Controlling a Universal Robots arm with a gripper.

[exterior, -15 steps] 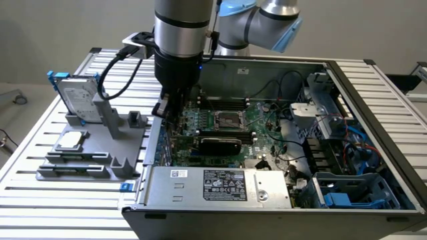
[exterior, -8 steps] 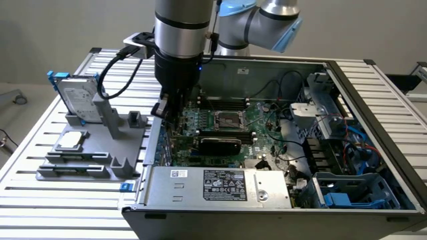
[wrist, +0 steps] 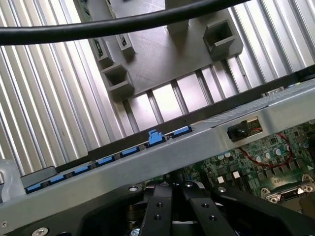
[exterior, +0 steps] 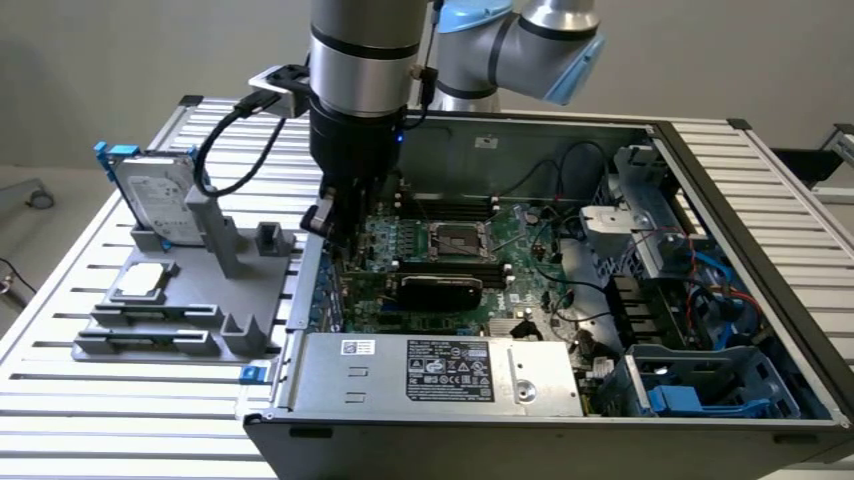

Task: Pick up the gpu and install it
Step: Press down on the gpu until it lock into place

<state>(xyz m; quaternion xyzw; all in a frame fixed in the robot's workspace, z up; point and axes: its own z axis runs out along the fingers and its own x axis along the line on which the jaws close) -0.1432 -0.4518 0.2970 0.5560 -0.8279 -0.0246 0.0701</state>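
In the exterior view, nearest the camera is the grey power supply [exterior: 434, 372] with its label, sitting at the front of the open computer case [exterior: 747, 200] on the slatted desk [exterior: 80, 400]. Just behind it, the gpu [exterior: 438, 290] lies low over the green motherboard [exterior: 521, 240], its black shroud facing up, below the processor socket [exterior: 450, 240]. The gripper [exterior: 350, 262] reaches down inside the case near the wall on the exterior view's left, just beside the gpu's end on that side; whether it touches the card cannot be told, but its fingers are together, with nothing between them. In the wrist view the gripper [wrist: 172, 206] hangs over the motherboard [wrist: 266, 157], inside the case's silver wall [wrist: 211, 142] with its blue clips [wrist: 152, 137]. To the exterior view's left, outside the case, a grey fixture [exterior: 174, 320] on the desk carries a small silver chip [exterior: 143, 282], and farther back a hard drive [exterior: 154, 200] with blue rails stands upright.
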